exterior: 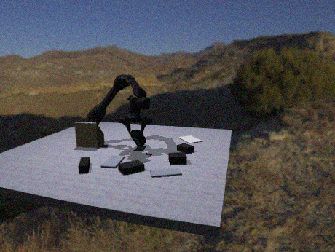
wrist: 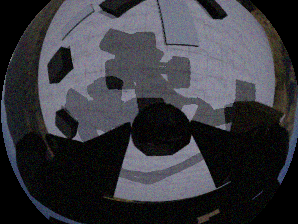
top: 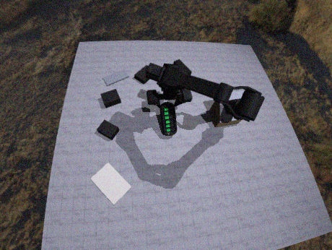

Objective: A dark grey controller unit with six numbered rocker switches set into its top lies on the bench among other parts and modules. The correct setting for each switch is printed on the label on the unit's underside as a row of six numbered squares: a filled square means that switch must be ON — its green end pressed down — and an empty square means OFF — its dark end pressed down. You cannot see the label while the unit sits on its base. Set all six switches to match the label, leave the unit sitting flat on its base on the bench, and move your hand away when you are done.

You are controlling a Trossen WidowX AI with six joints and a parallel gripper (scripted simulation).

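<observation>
The dark grey controller unit [top: 172, 122] [exterior: 138, 138] [wrist: 161, 135] is tilted up on its end between the fingertips. Its switch face shows in the top view as a column of several green patches; their exact settings are too small to read surely. My gripper [top: 167, 104] [exterior: 136, 132] [wrist: 161, 125] points down, with one finger against each side of the unit. The unit's lower end is close to the bench; I cannot tell whether it touches. The underside label is not readable in any view.
Dark blocks [top: 110, 97] [top: 107, 129] [exterior: 131, 167] [exterior: 84, 164] lie around the unit. A white sheet [top: 110, 183] [exterior: 190, 139] and pale flat plates [top: 115, 78] [exterior: 166, 172] [exterior: 113, 161] lie on the bench. A brown box [exterior: 86, 135] stands by the arm's base.
</observation>
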